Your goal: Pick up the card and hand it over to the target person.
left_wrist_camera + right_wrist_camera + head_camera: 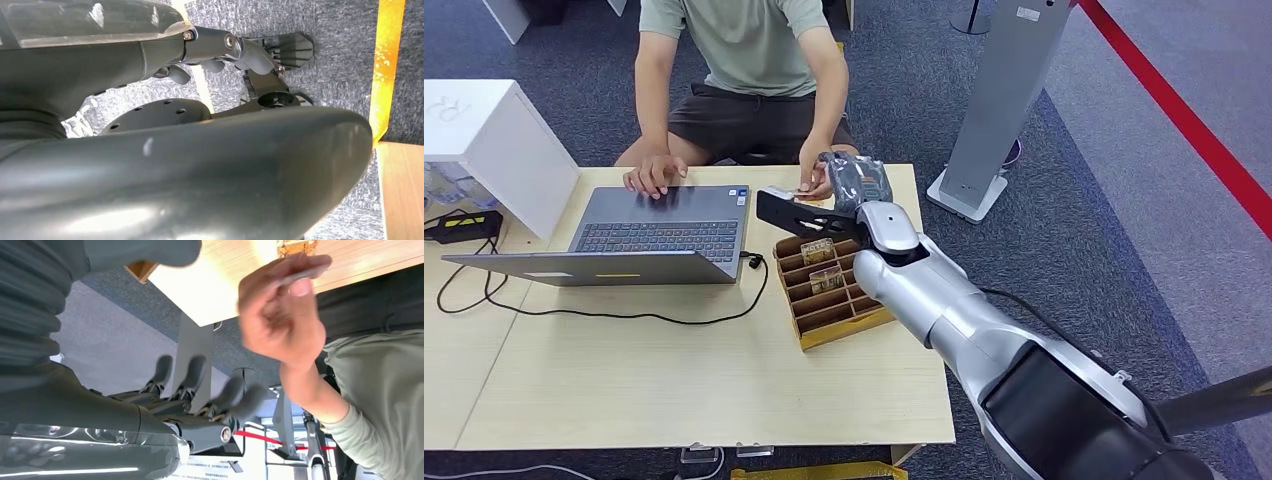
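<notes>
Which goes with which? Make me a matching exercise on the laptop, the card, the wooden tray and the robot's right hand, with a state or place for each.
1 laptop
2 card
3 wooden tray
4 right hand

A pinched in the person's fingers
B fingers spread, holding nothing
C lid open, on the table
D divided into slots, beside the laptop

Pairs: 1-C, 2-A, 3-D, 4-B

In the head view the right robot hand [856, 182] is just beside the person's hand [816, 180], and the card [803, 192] is perhaps that small edge. The person's head is cut off.
</notes>
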Robot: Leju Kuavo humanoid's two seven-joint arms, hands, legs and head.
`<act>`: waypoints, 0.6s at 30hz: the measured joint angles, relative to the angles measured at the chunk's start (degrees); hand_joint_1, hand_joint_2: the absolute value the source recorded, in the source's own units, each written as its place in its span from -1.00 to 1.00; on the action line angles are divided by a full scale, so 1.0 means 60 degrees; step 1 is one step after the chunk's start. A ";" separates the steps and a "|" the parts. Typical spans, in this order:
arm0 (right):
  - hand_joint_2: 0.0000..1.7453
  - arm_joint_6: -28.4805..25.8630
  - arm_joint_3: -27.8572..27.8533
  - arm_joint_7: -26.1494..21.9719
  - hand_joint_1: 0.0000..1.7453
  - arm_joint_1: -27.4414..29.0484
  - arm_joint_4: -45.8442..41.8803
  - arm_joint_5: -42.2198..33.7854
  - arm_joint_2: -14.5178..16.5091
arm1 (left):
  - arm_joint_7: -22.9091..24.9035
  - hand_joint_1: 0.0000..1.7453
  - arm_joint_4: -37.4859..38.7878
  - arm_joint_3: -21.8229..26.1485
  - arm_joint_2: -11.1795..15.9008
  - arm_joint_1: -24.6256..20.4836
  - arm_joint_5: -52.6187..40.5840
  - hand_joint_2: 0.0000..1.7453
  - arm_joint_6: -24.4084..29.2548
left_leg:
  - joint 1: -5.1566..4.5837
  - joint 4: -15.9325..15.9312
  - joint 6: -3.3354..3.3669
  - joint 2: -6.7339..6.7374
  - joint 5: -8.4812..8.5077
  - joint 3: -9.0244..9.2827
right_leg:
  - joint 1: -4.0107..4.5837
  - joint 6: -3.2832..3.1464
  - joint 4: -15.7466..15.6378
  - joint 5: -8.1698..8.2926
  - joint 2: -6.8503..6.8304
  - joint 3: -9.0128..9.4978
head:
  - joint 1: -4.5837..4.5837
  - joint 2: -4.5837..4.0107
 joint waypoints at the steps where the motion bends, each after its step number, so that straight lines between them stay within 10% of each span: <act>1: 1.00 -0.0060 -0.0021 -0.0010 -1.00 -0.0019 -0.0091 -0.0004 -0.0035 | -0.0007 -1.00 0.0001 0.0001 0.0004 0.0017 0.0007 -1.00 -0.0001 | -0.0001 0.0002 0.0000 0.0002 -0.0002 -0.0002 | -0.0001 0.0001 0.0002 -0.0001 0.0002 -0.0002 | 0.0000 0.0000; 10: 1.00 -0.0098 -0.0830 0.0072 -1.00 0.1006 -0.5035 -0.0657 -0.1831 | -0.0137 -1.00 -0.0038 0.0275 0.0037 0.0269 0.0379 -1.00 0.0124 | 0.0005 0.0011 0.0002 -0.0011 -0.0002 -0.0016 | 0.0005 0.0003 0.0003 -0.0002 -0.0012 -0.0008 | 0.0000 0.0000; 18: 1.00 -0.0072 -0.2444 -0.0505 -1.00 0.5551 -1.1799 -0.2518 -0.4499 | -0.0097 -1.00 -0.0079 0.0565 0.0031 0.0300 0.0643 -1.00 0.0319 | 0.0021 -0.0020 0.0009 -0.0108 0.0011 0.0025 | 0.0021 0.0007 -0.0066 -0.0009 -0.0112 0.0070 | 0.0000 0.0000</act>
